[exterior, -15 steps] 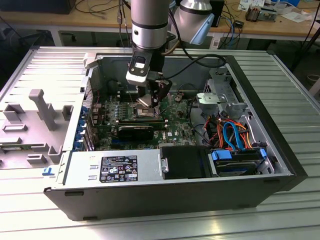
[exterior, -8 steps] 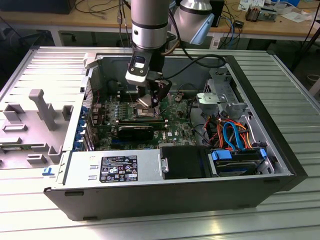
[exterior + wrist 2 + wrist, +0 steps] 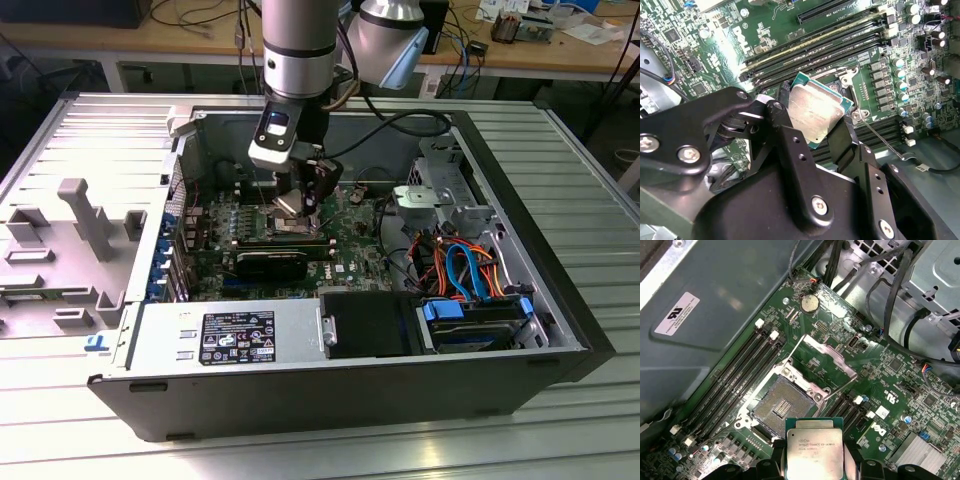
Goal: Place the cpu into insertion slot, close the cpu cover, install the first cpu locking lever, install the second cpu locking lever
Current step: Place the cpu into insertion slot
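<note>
My gripper (image 3: pixel 299 197) is shut on the cpu (image 3: pixel 817 112), a flat silver-topped square chip with a green edge, pinched between two black fingers (image 3: pixel 790 140). It hangs inside the open computer case, a little above the motherboard (image 3: pixel 350 250). In the first wrist view the cpu (image 3: pixel 814 447) is just to one side of the insertion slot (image 3: pixel 779 405), whose dark pin field lies bare inside a silvery rim. The cpu cover (image 3: pixel 824 351) is swung open, away from the slot. A thin wire locking lever (image 3: pixel 840 386) stands free beside it.
Long black memory slots (image 3: pixel 735 375) flank the socket on both sides. A coin battery (image 3: pixel 810 303) sits farther off. The power supply (image 3: pixel 235 335), a blue drive caddy (image 3: pixel 475 318) and orange and blue cables (image 3: pixel 462 265) crowd the case. Grey fixtures (image 3: pixel 80 215) lie at the exterior view's left.
</note>
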Motion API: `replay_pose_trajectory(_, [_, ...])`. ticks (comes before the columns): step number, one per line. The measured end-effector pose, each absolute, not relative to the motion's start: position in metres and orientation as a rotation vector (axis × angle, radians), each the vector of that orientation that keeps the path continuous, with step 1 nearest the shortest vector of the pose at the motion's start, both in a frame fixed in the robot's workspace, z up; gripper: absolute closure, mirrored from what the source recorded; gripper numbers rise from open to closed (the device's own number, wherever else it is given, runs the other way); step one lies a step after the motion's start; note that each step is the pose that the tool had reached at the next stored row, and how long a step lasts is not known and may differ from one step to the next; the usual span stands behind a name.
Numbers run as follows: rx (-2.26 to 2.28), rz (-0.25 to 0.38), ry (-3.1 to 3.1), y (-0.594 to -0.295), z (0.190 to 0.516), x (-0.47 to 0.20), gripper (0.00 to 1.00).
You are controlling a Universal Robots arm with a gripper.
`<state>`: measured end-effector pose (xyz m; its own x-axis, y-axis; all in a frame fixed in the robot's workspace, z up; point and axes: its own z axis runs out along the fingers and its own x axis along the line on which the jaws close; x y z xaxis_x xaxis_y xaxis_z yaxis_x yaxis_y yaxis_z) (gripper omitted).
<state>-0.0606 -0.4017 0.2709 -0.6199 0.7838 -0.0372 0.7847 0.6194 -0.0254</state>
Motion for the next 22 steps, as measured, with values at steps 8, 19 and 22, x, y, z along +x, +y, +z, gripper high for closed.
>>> replay_pose_trajectory(8, [1.456, -0.066, 2.758, -0.4007, 0.2696, -0.0606, 0.46])
replay_pose_trajectory(19, [1.570, -0.068, 2.697, -0.4003, 0.2648, -0.0606, 0.46])
replay_pose_trajectory(22, [1.609, -0.069, 2.674, -0.3999, 0.2638, -0.0605, 0.46])
